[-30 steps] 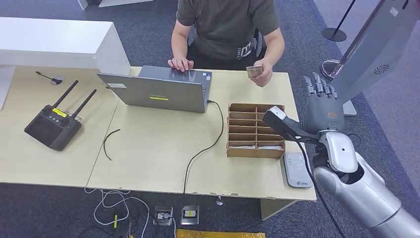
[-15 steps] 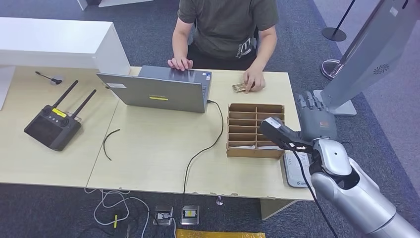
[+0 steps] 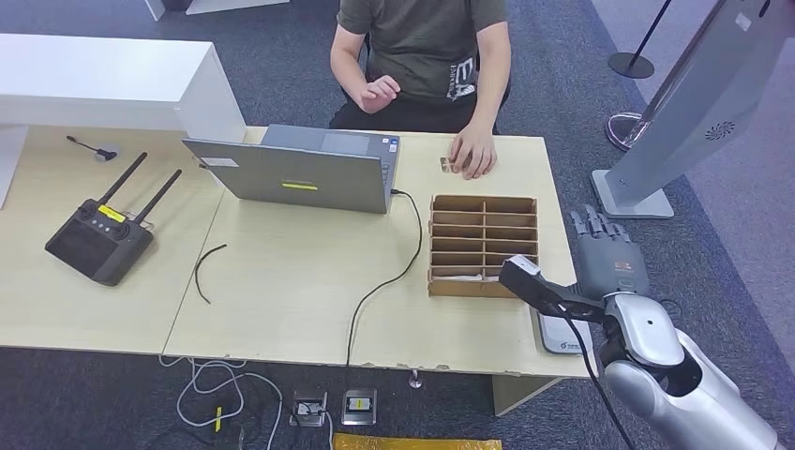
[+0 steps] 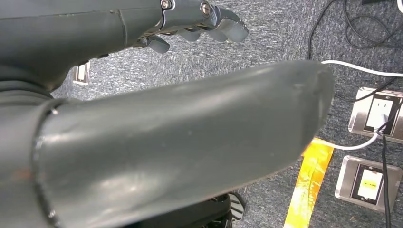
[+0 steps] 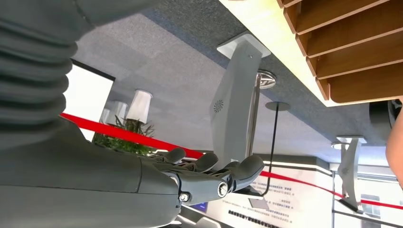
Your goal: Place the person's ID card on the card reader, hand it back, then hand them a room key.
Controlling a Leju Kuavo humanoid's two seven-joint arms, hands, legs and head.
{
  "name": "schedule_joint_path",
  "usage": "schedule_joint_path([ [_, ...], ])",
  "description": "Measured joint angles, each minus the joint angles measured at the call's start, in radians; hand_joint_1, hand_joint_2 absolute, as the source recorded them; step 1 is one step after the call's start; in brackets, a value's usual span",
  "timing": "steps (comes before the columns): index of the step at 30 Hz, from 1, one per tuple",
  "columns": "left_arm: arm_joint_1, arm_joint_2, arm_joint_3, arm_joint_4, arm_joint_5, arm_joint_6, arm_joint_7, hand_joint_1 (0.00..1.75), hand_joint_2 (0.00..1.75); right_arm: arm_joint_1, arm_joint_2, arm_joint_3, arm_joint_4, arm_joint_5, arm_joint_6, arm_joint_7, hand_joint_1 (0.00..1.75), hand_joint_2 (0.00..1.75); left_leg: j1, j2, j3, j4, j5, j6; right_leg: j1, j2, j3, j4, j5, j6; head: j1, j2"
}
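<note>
R hand idle off the table edge, ID card w/ the person at the far side.

My right hand (image 3: 609,261) is empty, fingers straight and apart, just beside the card reader (image 3: 560,333). ID card (image 3: 448,165) lies on the table (image 3: 281,281) under the person's hand (image 3: 472,153), past the wooden tray (image 3: 484,246). I'd reach over the tray, palm up, and wait. Left hand (image 4: 190,23) hangs empty, fingers loosely apart.

ID card (image 3: 448,165) flat on table under person's hand (image 3: 472,152); grey card reader (image 3: 561,334) at table's near right edge
</note>
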Motion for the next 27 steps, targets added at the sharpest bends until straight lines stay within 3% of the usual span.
schedule_joint_path([
  [9,0.004,0.000,0.000,0.000,0.021,0.000,-0.009,0.00,0.00,0.019,-0.009,0.009,-0.011,0.019,-0.014,0.000,0.00,1.75,0.000,0.000,-0.001,0.000,0.000,0.000,0.000,0.000,0.000,0.000,0.000,0.000,0.000,0.000],
  [18,0.008,0.000,0.000,0.000,0.032,0.000,-0.011,0.00,0.00,0.014,-0.008,0.075,0.018,-0.028,-0.128,-0.006,0.00,1.75,0.000,0.000,-0.001,0.000,0.000,0.000,0.000,-0.001,0.000,0.000,0.000,0.000,0.000,0.000],
  [27,0.005,0.001,0.000,0.000,0.036,0.000,-0.011,0.00,0.00,-0.006,0.005,0.135,0.068,-0.049,-0.180,-0.011,0.00,1.75,0.000,0.000,-0.001,0.000,0.000,0.000,0.000,-0.001,0.000,0.000,0.000,0.000,0.000,0.000],
])
